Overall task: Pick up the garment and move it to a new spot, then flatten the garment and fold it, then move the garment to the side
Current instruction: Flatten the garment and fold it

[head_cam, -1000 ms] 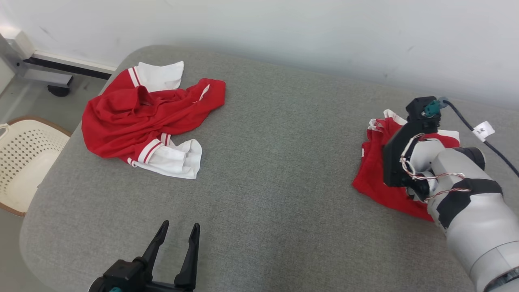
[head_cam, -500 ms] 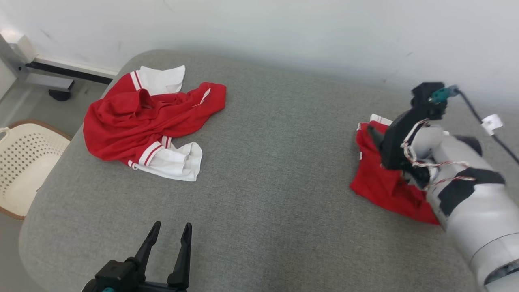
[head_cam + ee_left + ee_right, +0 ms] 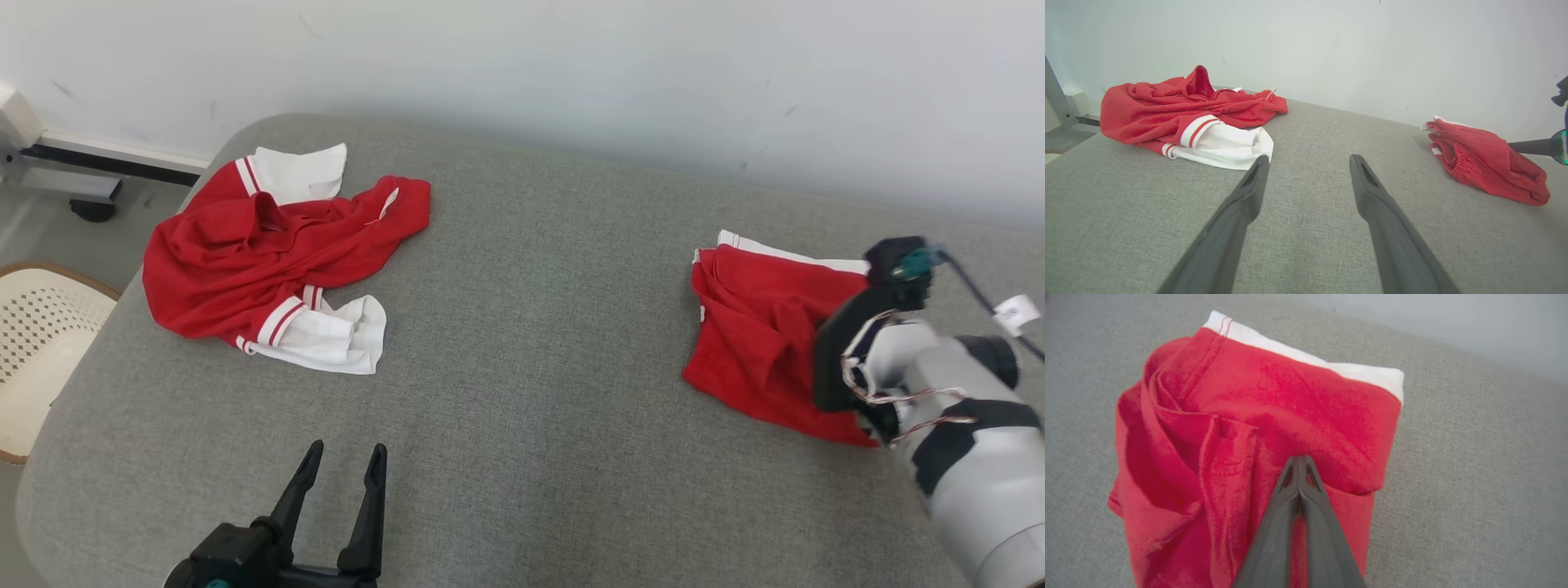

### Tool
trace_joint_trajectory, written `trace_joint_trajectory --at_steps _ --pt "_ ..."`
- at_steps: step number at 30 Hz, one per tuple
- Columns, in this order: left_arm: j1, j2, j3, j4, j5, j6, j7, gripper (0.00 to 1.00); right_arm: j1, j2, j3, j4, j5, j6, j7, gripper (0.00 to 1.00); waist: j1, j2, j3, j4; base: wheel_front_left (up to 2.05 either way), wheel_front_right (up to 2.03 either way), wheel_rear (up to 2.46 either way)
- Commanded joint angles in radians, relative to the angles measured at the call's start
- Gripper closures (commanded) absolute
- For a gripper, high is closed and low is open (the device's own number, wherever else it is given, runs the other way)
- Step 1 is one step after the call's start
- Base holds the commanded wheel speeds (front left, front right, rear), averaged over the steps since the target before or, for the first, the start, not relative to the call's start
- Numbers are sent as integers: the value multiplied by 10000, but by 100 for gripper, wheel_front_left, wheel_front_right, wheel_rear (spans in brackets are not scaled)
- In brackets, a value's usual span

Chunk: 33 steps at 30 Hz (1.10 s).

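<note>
The right pincer (image 3: 1298, 459), shut tight over the folded garment (image 3: 759, 327) at three o'clock, should reopen and grip every layer; left pincer (image 3: 347, 449) wide.

Two red garments (image 3: 269, 245) (image 3: 759, 343), two hands (image 3: 346, 447) (image 3: 1299, 459).

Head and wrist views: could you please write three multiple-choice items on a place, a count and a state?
1. The folded red garment lies on the grey surface at: A the robot's right; B the robot's left; C its middle.
2. Red garments on it: A one; B two; C three.
3. The right gripper is: A wide open; B holding a white cloth; C shut.
Answers: 1 A, under the right gripper; 2 B, a crumpled garment lies at the left too; 3 C, its jaws meet over that garment.
</note>
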Motion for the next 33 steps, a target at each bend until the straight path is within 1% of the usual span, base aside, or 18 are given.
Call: trace_joint_trajectory --at_steps 1,7,8,19,23,26,30,31,32,33 --pt "-27 0 5 -39 70 30 -43 0 185 196 214 -22 -191 -20 -31 100 0 0 56 27 0 0 0" --pt "-103 44 48 -19 164 53 -116 0 499 858 895 -323 -481 -20 125 100 0 0 97 115 0 0 0" --pt "-103 44 48 -19 164 53 -116 0 499 858 895 -323 -481 -20 125 100 0 0 97 115 0 0 0" --pt "42 58 99 44 113 84 -159 0 1004 1648 2051 -1527 -175 -20 632 100 0 0 -76 241 0 0 0" --pt "88 69 106 33 75 108 -169 0 1154 1949 2495 -2102 110 -20 772 100 0 0 -108 238 0 0 0" --pt "100 90 99 15 58 136 -173 0 1178 1945 2674 -2570 411 -20 789 100 0 0 -144 237 0 0 0" --pt "229 141 162 -5 23 176 -179 0 1093 1636 2601 -3086 683 -20 593 100 0 0 -249 153 0 0 0" --pt "256 144 174 -15 13 200 -181 0 1073 1517 2546 -3203 715 -20 516 31 0 0 -275 124 0 0 0" --pt "267 148 194 -18 -12 229 -182 0 1074 1393 2453 -3275 776 -20 418 0 0 0 -319 81 0 0 0" --pt "291 177 243 -49 -49 264 -177 0 1114 1130 2200 -3393 812 -20 251 0 0 0 -394 -12 0 0 0"
